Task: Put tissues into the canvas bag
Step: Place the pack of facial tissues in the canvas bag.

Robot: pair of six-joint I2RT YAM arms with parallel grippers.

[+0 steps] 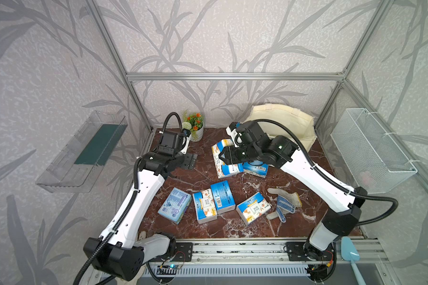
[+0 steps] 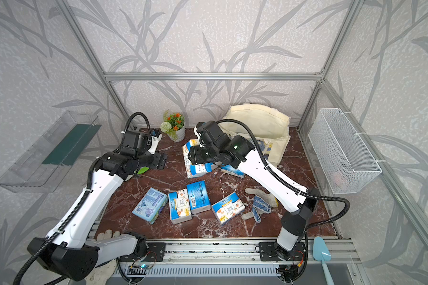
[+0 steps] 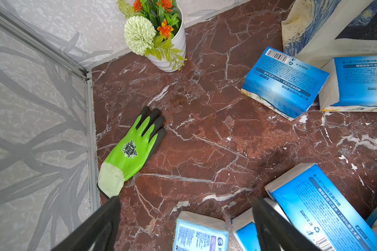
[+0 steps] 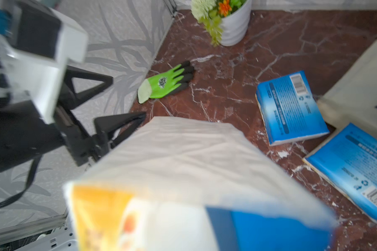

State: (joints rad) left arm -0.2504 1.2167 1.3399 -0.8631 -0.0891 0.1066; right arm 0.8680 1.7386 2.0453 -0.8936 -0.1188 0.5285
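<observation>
My right gripper (image 1: 221, 156) is shut on a blue and white tissue pack (image 1: 229, 169) left of the canvas bag. In the right wrist view that pack (image 4: 183, 165) fills the foreground, blurred, and hides the fingers. The cream canvas bag (image 1: 282, 121) (image 2: 258, 121) stands at the back right, its blue print showing in the left wrist view (image 3: 309, 26). Several more tissue packs lie mid-table, among them a paler blue one (image 1: 174, 205) and a floral one (image 1: 253, 208). My left gripper (image 1: 190, 161) (image 3: 185, 219) hangs open at the back left, nothing between its fingers.
A white-and-blue dotted glove (image 1: 283, 203) lies right of the packs. A green glove (image 3: 135, 147) lies by the left wall under the left arm. A flower pot (image 1: 196, 126) stands at the back. A wire basket (image 1: 371, 150) hangs on the right wall, a clear shelf (image 1: 84, 153) on the left.
</observation>
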